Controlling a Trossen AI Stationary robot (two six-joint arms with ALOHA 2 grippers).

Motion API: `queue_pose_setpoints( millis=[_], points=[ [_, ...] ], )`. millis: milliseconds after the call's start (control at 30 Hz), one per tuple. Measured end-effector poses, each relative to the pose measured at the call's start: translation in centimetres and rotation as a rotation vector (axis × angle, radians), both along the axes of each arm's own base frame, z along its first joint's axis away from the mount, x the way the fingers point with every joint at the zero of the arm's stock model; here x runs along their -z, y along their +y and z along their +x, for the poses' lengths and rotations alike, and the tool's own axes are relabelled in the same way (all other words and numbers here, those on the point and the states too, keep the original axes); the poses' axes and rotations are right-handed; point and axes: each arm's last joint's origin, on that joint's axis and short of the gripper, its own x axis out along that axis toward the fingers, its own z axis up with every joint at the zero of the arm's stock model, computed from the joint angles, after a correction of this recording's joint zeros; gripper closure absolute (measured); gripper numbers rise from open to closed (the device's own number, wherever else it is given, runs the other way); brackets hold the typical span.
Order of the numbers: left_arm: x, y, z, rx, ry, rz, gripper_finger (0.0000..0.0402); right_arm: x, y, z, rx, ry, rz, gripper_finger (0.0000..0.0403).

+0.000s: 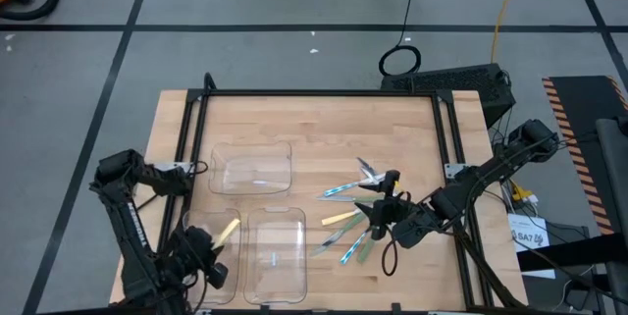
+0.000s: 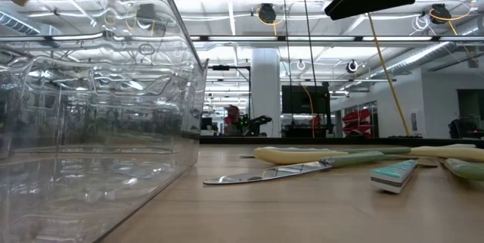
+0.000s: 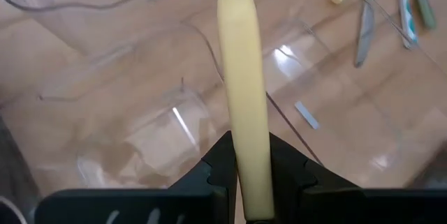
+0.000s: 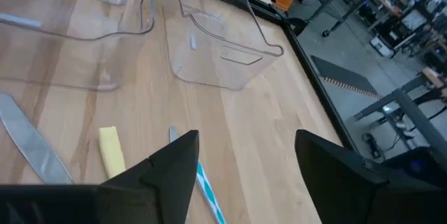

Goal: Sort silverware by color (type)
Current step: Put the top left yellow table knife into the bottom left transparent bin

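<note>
your left gripper [image 3: 246,172] clamped on a yellow-handled utensil [image 3: 244,91] over the clear tray [image 1: 201,256] at the desk's front-left corner, right gripper [image 1: 385,197] wide open above the silverware pile [image 1: 348,222] toward the right edge

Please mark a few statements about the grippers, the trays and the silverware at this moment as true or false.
1. The left gripper is shut on a yellow-handled utensil. True.
2. The right gripper is shut on a blue-handled utensil. False: it is open and holds nothing.
3. Three clear plastic trays sit on the table. True.
4. The loose silverware lies inside the trays. False: it lies on the bare wood beside them, near the right gripper.
</note>
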Motion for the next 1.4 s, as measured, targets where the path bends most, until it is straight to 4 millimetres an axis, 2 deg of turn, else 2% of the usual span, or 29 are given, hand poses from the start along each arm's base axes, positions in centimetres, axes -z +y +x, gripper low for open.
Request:
queue_pose_setpoints(
  millis=[500, 667, 1067, 1200, 1400],
  points=[
    [0.2, -0.7, -0.8, -0.033, 0.095, -0.078, 0.0352, 0.2, 0.3, 0.0, -0.012, -0.004, 0.188, 0.0172],
    [0.9, -1.1, -0.7, -0.052, 0.127, -0.088, 0.0352, 0.3, 0.4, 0.0, -0.023, 0.002, 0.248, 0.0172],
    [2.8, -1.1, 1.2, -0.112, 0.173, -0.024, 0.0352, 0.3, 0.5, 0.0, -0.023, 0.002, 0.289, 0.0172],
    [2.8, -0.5, 1.9, -0.134, 0.201, -0.001, 0.0352, 0.3, 0.5, 0.0, -0.023, 0.002, 0.288, 0.0172],
    [2.7, -0.2, 1.8, -0.118, 0.238, 0.036, 0.0352, 0.3, 0.5, 0.0, -0.023, 0.003, 0.287, 0.0172]
  ],
)
